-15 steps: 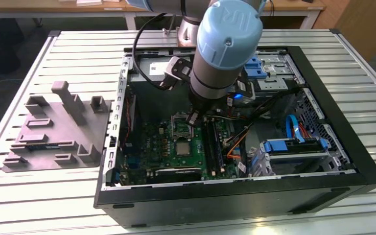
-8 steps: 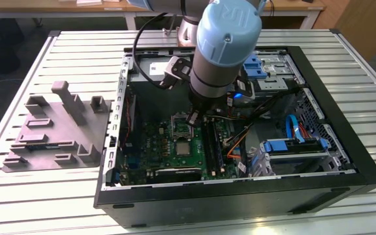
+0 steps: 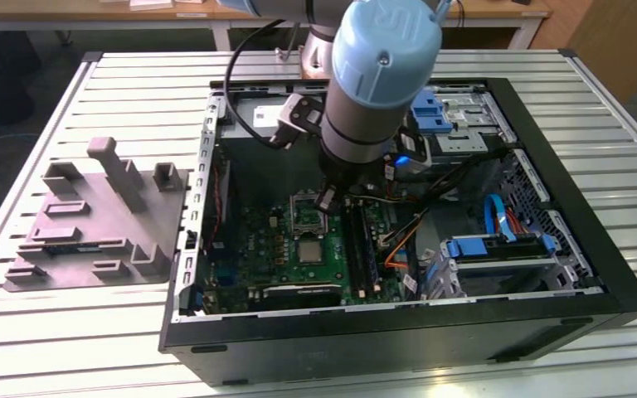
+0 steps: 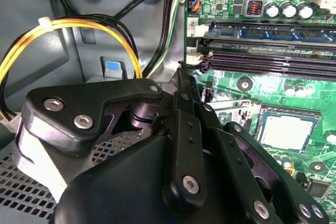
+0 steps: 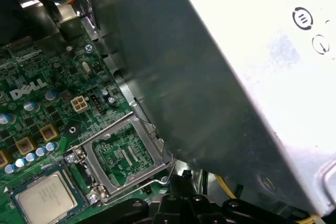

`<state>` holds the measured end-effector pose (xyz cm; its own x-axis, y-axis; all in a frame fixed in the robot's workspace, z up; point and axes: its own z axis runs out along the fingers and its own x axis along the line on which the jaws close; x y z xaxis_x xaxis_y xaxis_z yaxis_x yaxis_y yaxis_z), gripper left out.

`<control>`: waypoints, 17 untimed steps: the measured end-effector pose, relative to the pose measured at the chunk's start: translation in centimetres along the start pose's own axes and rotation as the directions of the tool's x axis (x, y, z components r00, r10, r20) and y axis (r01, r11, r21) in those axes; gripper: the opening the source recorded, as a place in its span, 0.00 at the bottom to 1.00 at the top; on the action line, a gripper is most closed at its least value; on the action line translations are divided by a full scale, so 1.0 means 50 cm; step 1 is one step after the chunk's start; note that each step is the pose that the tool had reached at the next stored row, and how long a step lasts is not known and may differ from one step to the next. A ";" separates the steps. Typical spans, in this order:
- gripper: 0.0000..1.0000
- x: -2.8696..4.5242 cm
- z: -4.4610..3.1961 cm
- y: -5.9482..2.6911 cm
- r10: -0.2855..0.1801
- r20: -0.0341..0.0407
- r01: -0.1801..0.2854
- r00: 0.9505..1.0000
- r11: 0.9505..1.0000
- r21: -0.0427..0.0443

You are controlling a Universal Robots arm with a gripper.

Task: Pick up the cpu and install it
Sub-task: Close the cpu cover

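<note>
From my remote station, I see the arm (image 3: 380,91) reaching down into the open computer case (image 3: 584,249), which lies on its side on a slatted metal table (image 3: 109,348). The claw (image 3: 328,199) hangs low over the green circuit board (image 3: 285,249), above the socket's raised metal frame (image 3: 308,217). The claw is shut: in the second wrist view its black linkages (image 4: 189,145) crowd together in front of the board, and the tips are hidden.

The cpu (image 3: 311,252) sits flat in its socket on the circuit board, silvery top up, just beside the open frame and clear of the claw. In the second wrist view the cpu (image 4: 286,129) lies near the memory slots (image 4: 262,56); in the first wrist view the cpu (image 5: 44,198) rests next to the hinged frame (image 5: 121,156), which stands open, with bare green board showing through it.

A grey moulded holder (image 3: 97,224) with upright posts stands on the table, outside the case near the table's edge at the exterior view's left. Yellow and black cables (image 4: 68,30) loop along the case wall.
</note>
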<state>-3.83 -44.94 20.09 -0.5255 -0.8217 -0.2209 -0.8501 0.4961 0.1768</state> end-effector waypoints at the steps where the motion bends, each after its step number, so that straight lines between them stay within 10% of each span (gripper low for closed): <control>1: 0.11 0.000 -0.001 0.001 0.000 -0.003 0.000 1.000 1.000 0.002; 17: 0.11 -0.007 -0.031 0.010 0.003 -0.051 -0.001 0.999 1.000 0.031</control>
<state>-4.02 -44.85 21.74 -0.5253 -0.8335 -0.1712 -0.8502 0.5056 0.1468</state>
